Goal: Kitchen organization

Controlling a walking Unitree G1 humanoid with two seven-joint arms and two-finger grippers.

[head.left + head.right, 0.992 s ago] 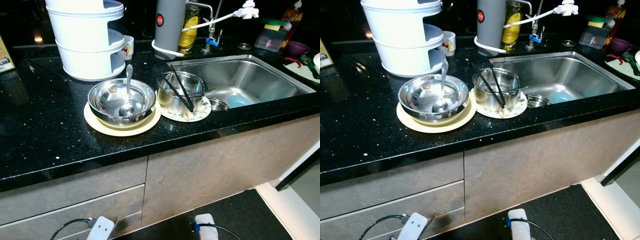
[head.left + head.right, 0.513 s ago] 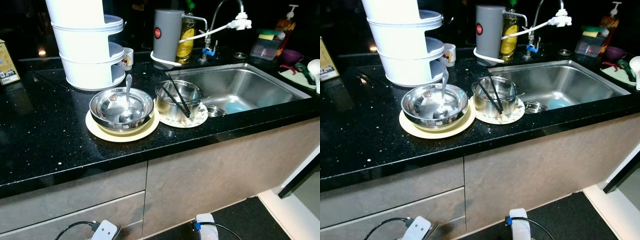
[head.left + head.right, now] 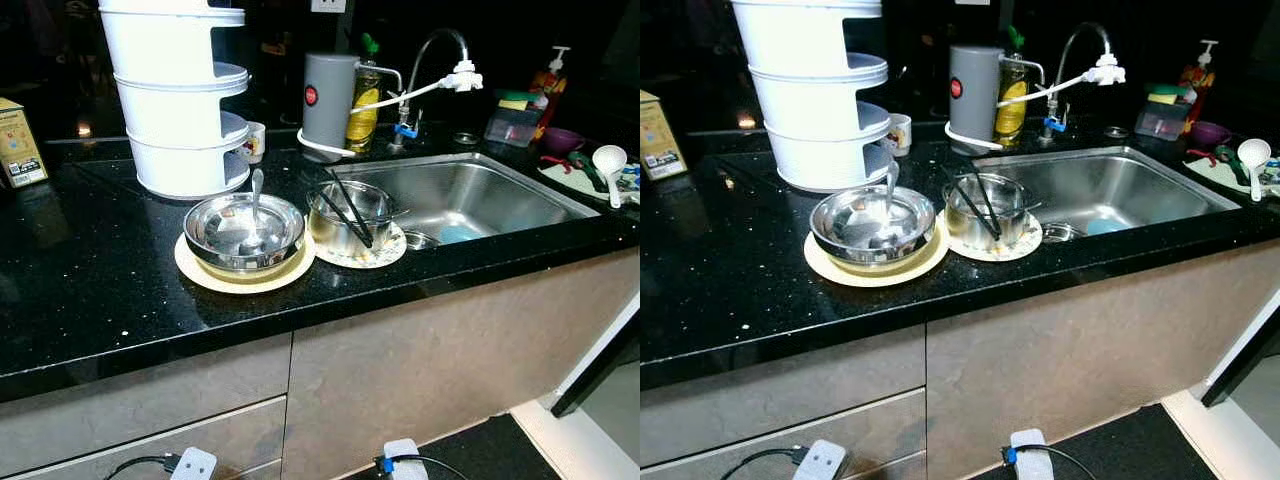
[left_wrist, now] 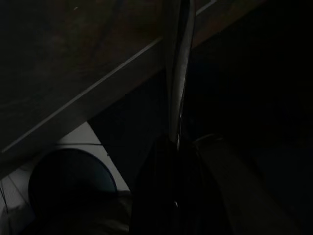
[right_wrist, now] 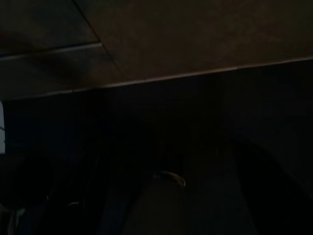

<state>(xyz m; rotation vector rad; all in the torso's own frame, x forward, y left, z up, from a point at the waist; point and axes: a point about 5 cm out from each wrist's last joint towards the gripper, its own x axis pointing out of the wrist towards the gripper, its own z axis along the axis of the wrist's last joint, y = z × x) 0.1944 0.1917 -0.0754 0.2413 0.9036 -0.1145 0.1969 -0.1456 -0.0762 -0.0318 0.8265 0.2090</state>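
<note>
On my black bench (image 3: 90, 290), a steel bowl (image 3: 243, 232) with a spoon (image 3: 255, 205) sits on a cream plate (image 3: 205, 280), beside a chopstick-filled pot (image 3: 348, 213) near the sink (image 3: 470, 190). Whether my left tool (image 4: 176, 78) or my right tool is open, I cannot tell.

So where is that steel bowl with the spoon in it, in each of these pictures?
Left eye view: the steel bowl sits on a cream plate on the black counter, left of centre.
Right eye view: the same bowl, in nearly the same place.
Left wrist view: too dark to make it out.
Right wrist view: too dark to make it out.
Shared landmark: the white tiered rack right behind the bowl.
</note>
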